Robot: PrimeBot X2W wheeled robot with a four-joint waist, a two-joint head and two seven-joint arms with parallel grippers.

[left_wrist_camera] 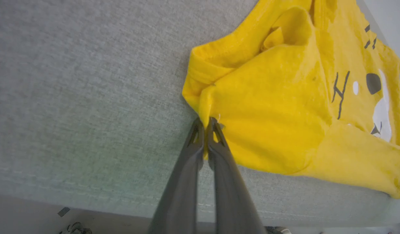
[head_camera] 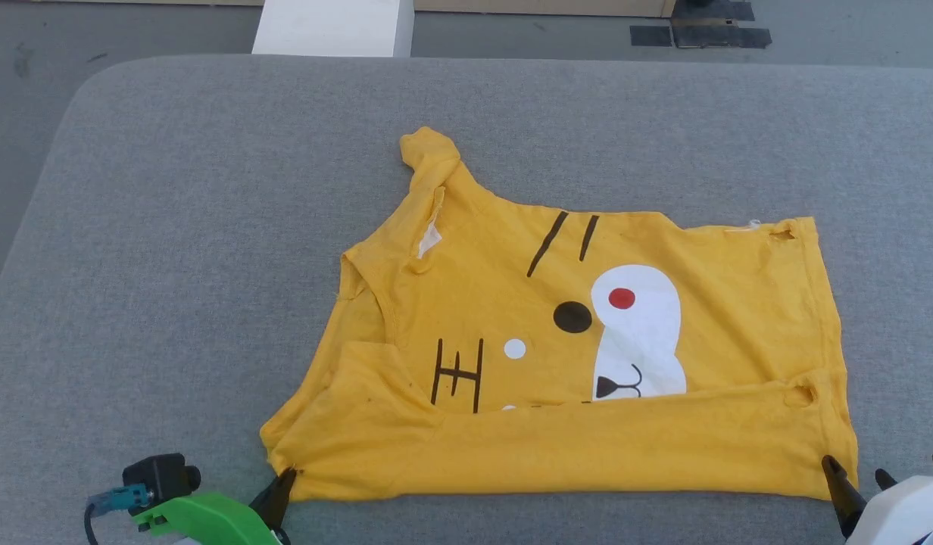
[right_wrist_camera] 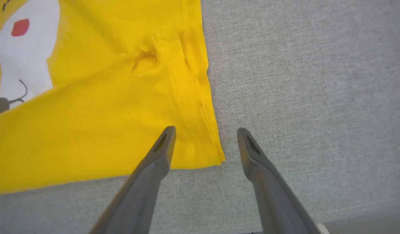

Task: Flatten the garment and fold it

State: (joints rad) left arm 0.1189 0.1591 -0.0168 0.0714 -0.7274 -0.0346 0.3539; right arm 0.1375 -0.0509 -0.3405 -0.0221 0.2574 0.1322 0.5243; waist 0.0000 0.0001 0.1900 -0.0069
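Nearest, the left pincer (left_wrist_camera: 206,122) is clenched on the near-left corner of the bright yellow short-sleeved T-shirt (head_camera: 739,303) with a cartoon-face print. The right pincer (right_wrist_camera: 206,130) stands released, fingers apart astride the near-right corner. The T-shirt lies on the grey fabric-covered tabletop (head_camera: 209,189), with its near edge folded over the print.

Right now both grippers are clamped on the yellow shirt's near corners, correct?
No: only the left gripper is clamped on the yellow shirt. The right gripper stands open, fingers either side of its corner, per the right wrist view.
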